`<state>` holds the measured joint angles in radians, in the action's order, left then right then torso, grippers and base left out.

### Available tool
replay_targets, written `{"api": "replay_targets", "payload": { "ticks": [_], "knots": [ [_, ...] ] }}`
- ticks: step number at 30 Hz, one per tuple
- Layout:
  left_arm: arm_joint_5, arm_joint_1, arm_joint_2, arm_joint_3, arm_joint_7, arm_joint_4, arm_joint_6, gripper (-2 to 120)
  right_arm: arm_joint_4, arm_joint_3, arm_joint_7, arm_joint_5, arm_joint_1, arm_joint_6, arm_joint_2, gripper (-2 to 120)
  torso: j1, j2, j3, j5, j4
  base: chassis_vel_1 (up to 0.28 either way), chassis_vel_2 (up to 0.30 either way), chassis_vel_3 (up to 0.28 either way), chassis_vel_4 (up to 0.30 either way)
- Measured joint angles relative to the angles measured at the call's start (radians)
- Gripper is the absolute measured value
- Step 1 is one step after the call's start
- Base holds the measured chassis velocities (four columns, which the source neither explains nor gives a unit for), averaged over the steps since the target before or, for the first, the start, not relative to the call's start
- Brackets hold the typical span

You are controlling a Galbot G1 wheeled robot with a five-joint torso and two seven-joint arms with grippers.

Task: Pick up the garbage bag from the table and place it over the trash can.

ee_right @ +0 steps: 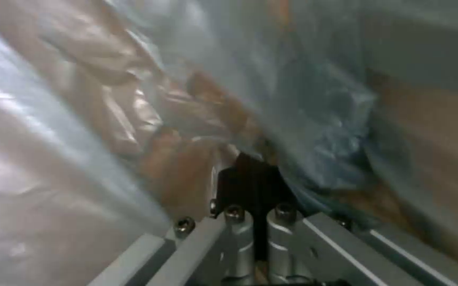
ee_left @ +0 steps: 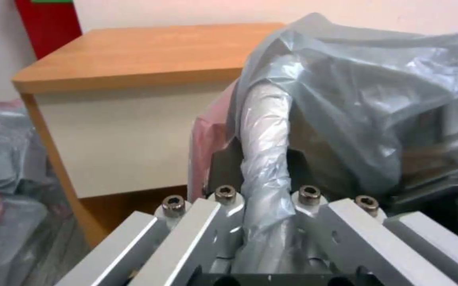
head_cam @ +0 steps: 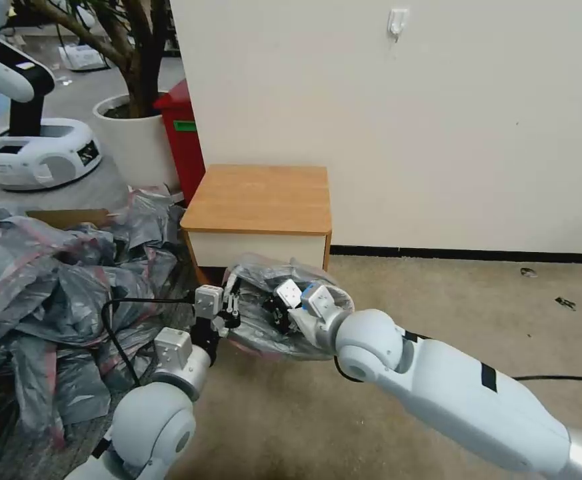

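The garbage bag (head_cam: 259,335), thin grey film with a pink-red band, billows low in front of the table (head_cam: 257,197). My left gripper (head_cam: 232,305) is at the bag's left edge. In the left wrist view it (ee_left: 263,167) is shut on a twisted strand of the bag (ee_left: 346,87), with the table (ee_left: 133,51) just behind. My right gripper (head_cam: 279,311) reaches into the bag's open mouth from the right. In the right wrist view its black fingers (ee_right: 250,171) are pressed together with the film (ee_right: 314,119) gathered around them. The trash can is hidden by the bag.
A big heap of grey-pink bags (head_cam: 51,280) covers the floor on the left, with a black cable (head_cam: 114,333) looping beside my left arm. Behind the table stand a red bin (head_cam: 184,133), a white planter (head_cam: 134,133) and another robot's base (head_cam: 37,153). Bare carpet (head_cam: 471,300) lies right.
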<state>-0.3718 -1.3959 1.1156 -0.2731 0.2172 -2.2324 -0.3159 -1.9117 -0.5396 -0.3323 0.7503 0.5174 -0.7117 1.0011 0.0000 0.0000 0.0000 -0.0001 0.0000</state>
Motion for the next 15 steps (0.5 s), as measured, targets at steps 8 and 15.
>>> {"api": "replay_targets", "payload": {
  "ticks": [8,15],
  "knots": [
    [0.001,0.014,0.008,0.016,-0.003,-0.001,-0.017,5,0.042,-0.051,-0.039,0.005,-0.039,0.001,-0.009,0,0.0,0.0,0.0,0.0,-0.0001,0.0,0.0,0.0,0.0],
    [0.001,0.018,0.011,0.024,-0.004,-0.003,-0.026,5,0.083,-0.098,-0.055,0.001,-0.083,0.001,-0.013,0,0.0,0.0,0.0,0.0001,0.0,0.0,0.0,0.0,0.0]
  ]
}}
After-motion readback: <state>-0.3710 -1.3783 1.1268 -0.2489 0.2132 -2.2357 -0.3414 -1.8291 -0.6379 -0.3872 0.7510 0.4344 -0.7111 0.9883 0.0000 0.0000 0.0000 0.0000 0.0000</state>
